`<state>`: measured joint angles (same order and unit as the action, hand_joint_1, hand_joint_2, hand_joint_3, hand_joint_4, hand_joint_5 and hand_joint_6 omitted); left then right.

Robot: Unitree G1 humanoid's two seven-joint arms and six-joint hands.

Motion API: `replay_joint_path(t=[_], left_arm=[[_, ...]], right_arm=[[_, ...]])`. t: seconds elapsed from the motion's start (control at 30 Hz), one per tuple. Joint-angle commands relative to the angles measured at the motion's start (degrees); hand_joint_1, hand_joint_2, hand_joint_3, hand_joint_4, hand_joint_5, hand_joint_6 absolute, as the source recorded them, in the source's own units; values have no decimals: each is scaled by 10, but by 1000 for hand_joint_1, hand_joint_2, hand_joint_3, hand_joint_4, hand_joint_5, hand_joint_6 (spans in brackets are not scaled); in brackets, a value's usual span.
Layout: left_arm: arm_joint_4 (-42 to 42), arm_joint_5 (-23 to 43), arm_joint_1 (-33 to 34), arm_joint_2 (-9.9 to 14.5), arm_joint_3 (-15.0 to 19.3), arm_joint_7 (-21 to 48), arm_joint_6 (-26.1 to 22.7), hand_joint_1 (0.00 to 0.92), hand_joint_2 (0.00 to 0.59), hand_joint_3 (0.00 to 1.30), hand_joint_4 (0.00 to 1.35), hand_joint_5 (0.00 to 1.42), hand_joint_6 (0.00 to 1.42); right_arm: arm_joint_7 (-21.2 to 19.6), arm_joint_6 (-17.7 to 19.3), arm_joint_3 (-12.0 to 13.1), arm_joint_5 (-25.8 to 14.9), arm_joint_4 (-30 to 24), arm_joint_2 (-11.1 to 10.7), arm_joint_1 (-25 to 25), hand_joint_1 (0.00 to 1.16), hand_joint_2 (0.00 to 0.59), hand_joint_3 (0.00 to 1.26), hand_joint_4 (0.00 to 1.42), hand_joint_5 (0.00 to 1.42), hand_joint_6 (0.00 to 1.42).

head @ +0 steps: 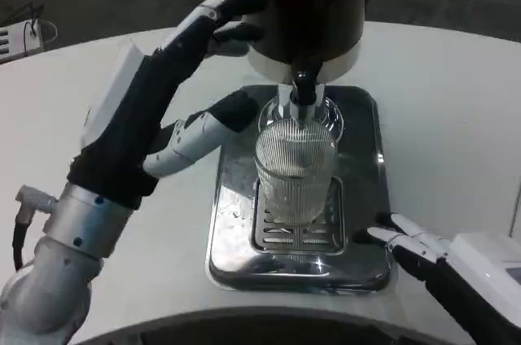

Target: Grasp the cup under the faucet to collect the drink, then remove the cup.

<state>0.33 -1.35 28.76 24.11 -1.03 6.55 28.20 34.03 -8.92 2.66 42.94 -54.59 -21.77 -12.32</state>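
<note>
A clear ribbed cup (pixel 296 172) stands upright on the grate of a shiny metal drip tray (pixel 362 121), right under the black faucet (pixel 303 89) of a dark drink dispenser (pixel 305 3). My left hand (pixel 175 85) reaches in from the left with its fingers spread. The upper fingers (pixel 232 11) lie against the dispenser's left side, and the lower one (pixel 213 124) points at the faucet above the cup. It does not grip the cup. My right hand (pixel 423 251) sits low at the tray's front right corner, fingers stretched out and holding nothing.
The tray sits in the middle of the white round table (pixel 456 101), with bare tabletop to its right and left. A white object (pixel 20 36) lies at the far left edge. The table's front edge curves just below the tray.
</note>
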Motion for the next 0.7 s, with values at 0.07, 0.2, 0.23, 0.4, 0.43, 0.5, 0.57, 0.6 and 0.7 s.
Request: replay_joint_path(t=[0.07,0.2,0.23,0.4,0.43,0.5,0.57,0.6,0.7], left_arm=[[-11,24,24,-2,5,47,-40,18,51,213,188,278,328],[-7,31,42,-6,1,77,-67,16,51,211,188,278,327],[-5,32,46,-7,-1,84,-74,15,52,211,181,277,319],[2,32,64,-5,-6,119,-98,10,53,207,178,277,314],[4,32,68,-3,-7,127,-103,8,53,206,177,277,314],[7,30,75,-1,-9,141,-112,6,53,204,176,277,313],[12,27,81,1,-12,156,-119,0,50,202,167,277,313],[14,26,84,2,-14,162,-122,0,50,201,166,276,312],[22,22,89,5,-19,181,-130,0,45,186,158,267,293]], right_arm=[[-6,0,-4,8,-17,9,-11,620,397,165,42,122,133],[-6,2,-2,9,-24,13,-21,620,397,165,42,122,133],[-6,2,-1,9,-27,13,-24,620,397,165,42,122,133],[-8,2,5,6,-37,14,-35,619,396,165,43,122,133],[-9,2,7,4,-39,15,-38,618,395,165,43,122,132],[-9,3,10,3,-42,15,-43,616,394,165,44,122,132],[-9,3,12,0,-44,15,-47,614,394,165,44,122,132],[-9,3,15,-2,-45,15,-49,612,395,165,44,122,132],[-10,3,21,-7,-47,15,-53,607,398,165,47,122,132]])
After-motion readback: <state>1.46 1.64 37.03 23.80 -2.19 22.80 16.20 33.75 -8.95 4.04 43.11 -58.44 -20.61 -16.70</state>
